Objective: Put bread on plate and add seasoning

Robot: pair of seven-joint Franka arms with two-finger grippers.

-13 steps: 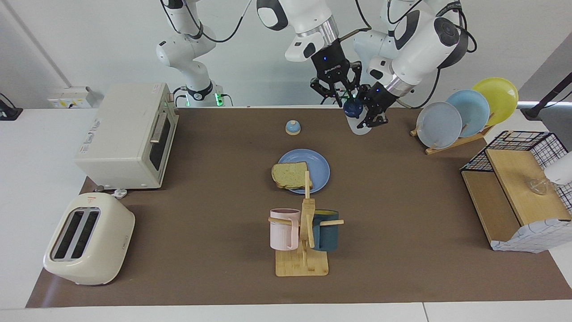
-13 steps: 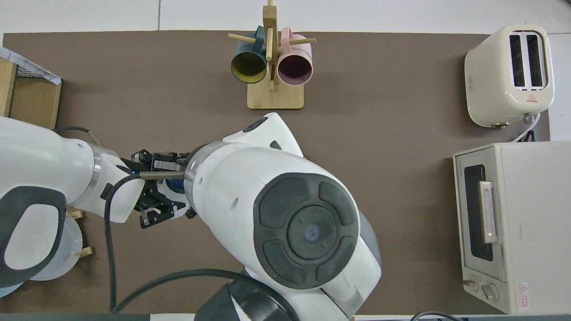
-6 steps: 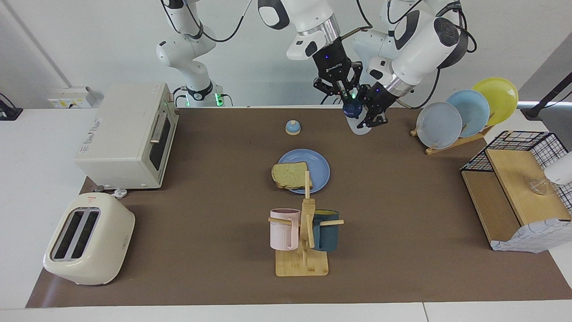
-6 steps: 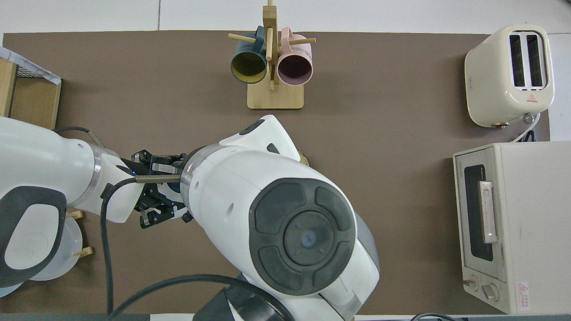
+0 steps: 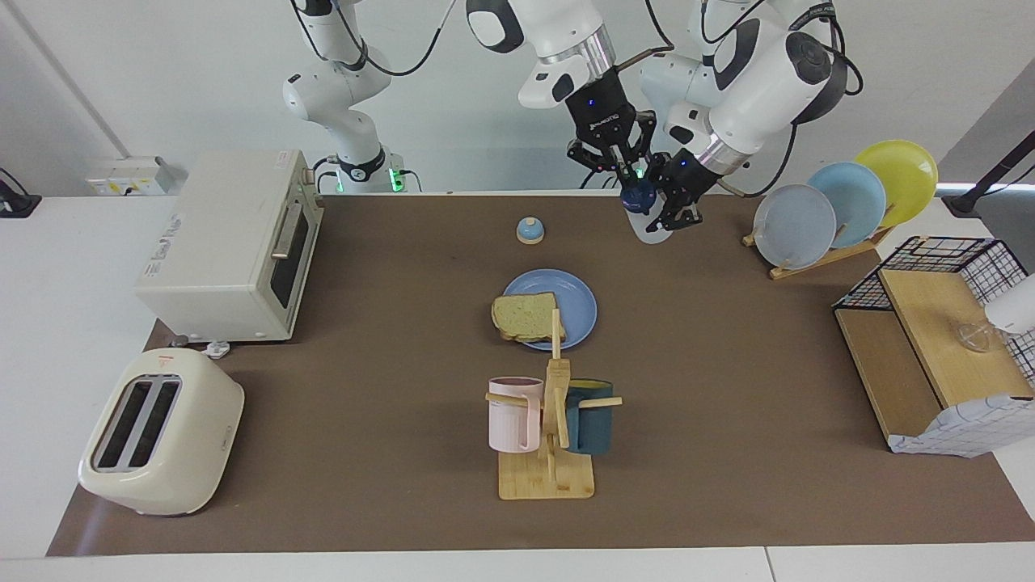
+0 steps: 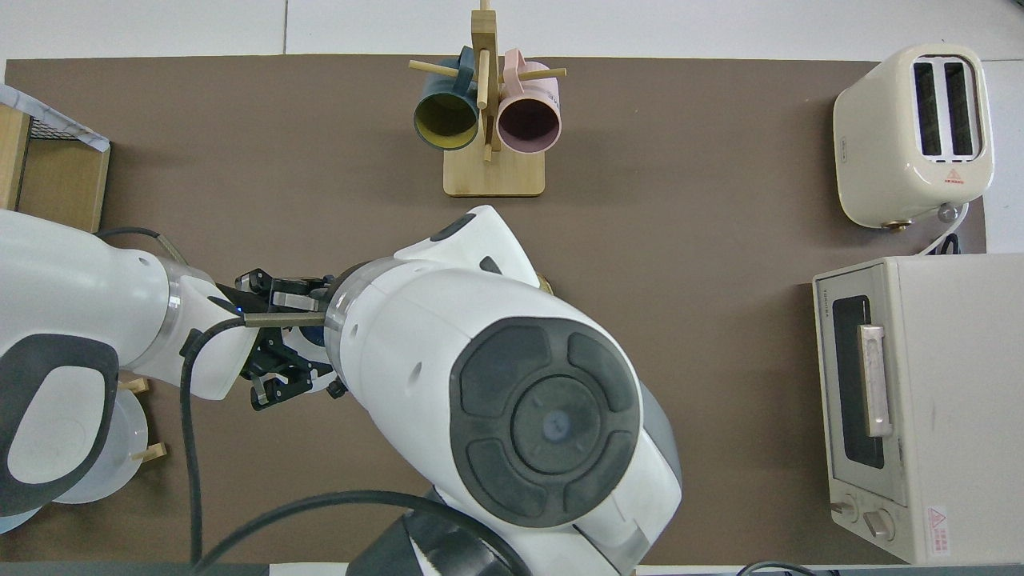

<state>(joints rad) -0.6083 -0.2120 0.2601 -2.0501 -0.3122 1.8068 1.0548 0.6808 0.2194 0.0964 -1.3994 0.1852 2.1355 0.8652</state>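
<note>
The bread [image 5: 524, 316] lies on the blue plate [image 5: 578, 303] mid-table, overhanging its rim toward the right arm's end. In the overhead view the right arm hides both. The seasoning bottle [image 5: 652, 229], white with a navy cap, is near the table edge closest to the robots, toward the left arm's end from the plate. My left gripper [image 5: 671, 206] is shut on its body. It shows in the overhead view [image 6: 292, 340] with a bit of the bottle [image 6: 314, 340]. My right gripper [image 5: 629, 179] hangs just over the bottle's cap.
A small blue-and-tan bell [image 5: 530, 230] sits nearer the robots than the plate. A mug rack [image 5: 550, 436] stands farther out. A wooden plate rack [image 5: 833, 210] and wire shelf [image 5: 938, 339] are at the left arm's end, a toaster oven [image 5: 230, 246] and toaster [image 5: 162, 428] at the right arm's end.
My right gripper has stayed almost in place, over the bottle's cap. The left gripper, the bottle, the bread and the plate have stayed put.
</note>
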